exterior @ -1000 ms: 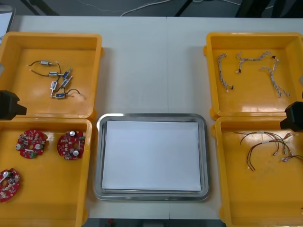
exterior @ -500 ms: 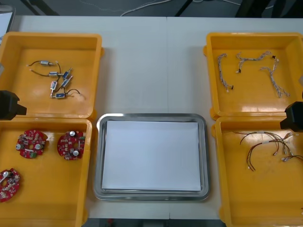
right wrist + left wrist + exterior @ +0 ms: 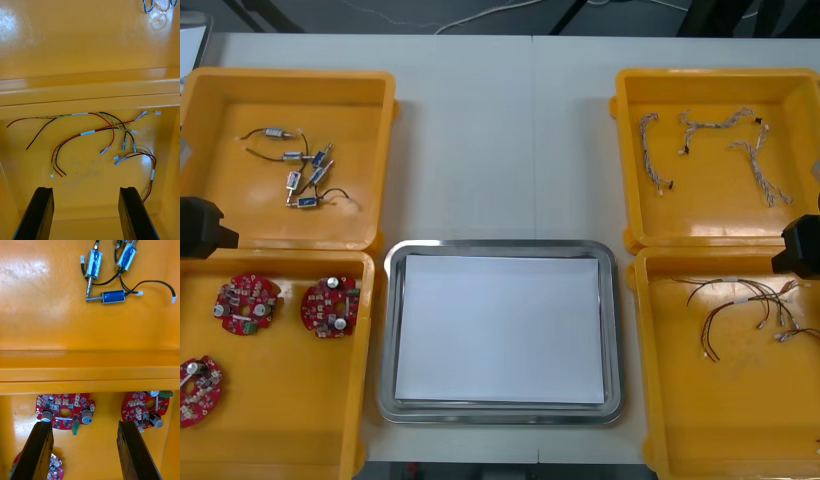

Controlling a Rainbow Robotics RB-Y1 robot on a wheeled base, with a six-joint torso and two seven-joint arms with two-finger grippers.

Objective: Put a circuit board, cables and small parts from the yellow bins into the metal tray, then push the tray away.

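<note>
Metal tray [image 3: 391, 330]: mid-worktop [image 3: 500, 130], white inside, nothing loaded yet. Circuit boards [image 3: 330, 306]: yellow bin [image 3: 280, 430] left of tray. Left gripper [image 3: 84, 424]: over boards, fingers apart, likely lining up first pick. Right gripper [image 3: 85, 189]: right of tray, over red and yellow cables [image 3: 97, 131], fingers apart, empty.

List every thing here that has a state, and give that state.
Left gripper: open, empty, over the near left bin.
Right gripper: open, empty, over the near right bin.
Metal tray: white inside, nothing in it.
Circuit boards: three, flat in near left bin.
Small metal parts: loose in far left bin.
Blue and white cables: lying in far right bin.
Red and yellow cables: loosely tangled in near right bin.
</note>
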